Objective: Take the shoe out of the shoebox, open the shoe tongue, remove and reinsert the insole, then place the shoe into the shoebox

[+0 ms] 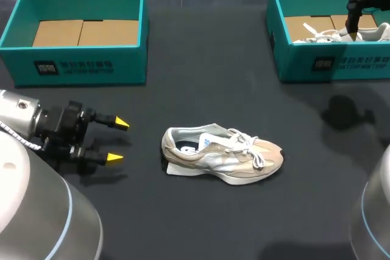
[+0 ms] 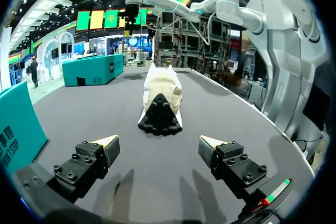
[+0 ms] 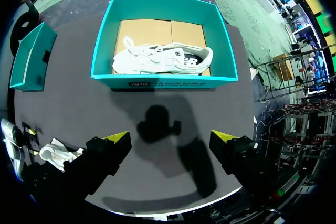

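Head view: a beige shoe [image 1: 222,155] stands on its sole in the middle of the dark bench [image 1: 201,89], out of both boxes, toe toward my right and heel toward my left; its white laces lie across the top. The left gripper [image 1: 118,140] hangs low over the bench near the heel, well short of it, its two yellow tips apart and holding nothing; in the left wrist view the shoe's black heel sits ahead of the gripper, in line with the gap between the tips. The left box [image 1: 79,62], teal with a brown cardboard floor, stands at the far left of the bench; the right box [image 1: 329,62] stands at the far right, with a white shoe [image 1: 323,36] lying inside it. In the right wrist view the right gripper [image 3: 170,137] hovers high above the bench in front of that box, tips spread wide and bare.
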